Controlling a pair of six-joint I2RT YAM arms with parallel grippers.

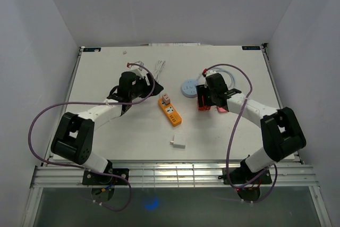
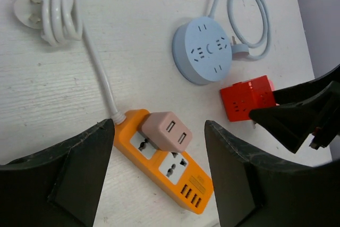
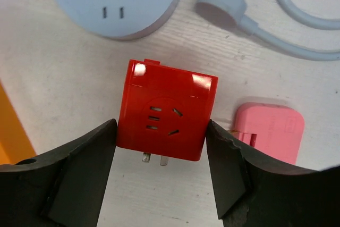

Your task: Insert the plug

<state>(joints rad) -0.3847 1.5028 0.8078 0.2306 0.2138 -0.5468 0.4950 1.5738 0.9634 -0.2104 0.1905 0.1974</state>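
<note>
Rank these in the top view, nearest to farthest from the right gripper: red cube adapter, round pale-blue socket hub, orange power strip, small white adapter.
1. The red cube-shaped plug adapter: between the fingers of the right gripper.
2. The round pale-blue socket hub: just beyond, toward the back left.
3. The orange rectangular power strip: table centre, to the left.
4. The small white adapter: near edge, front centre.
</note>
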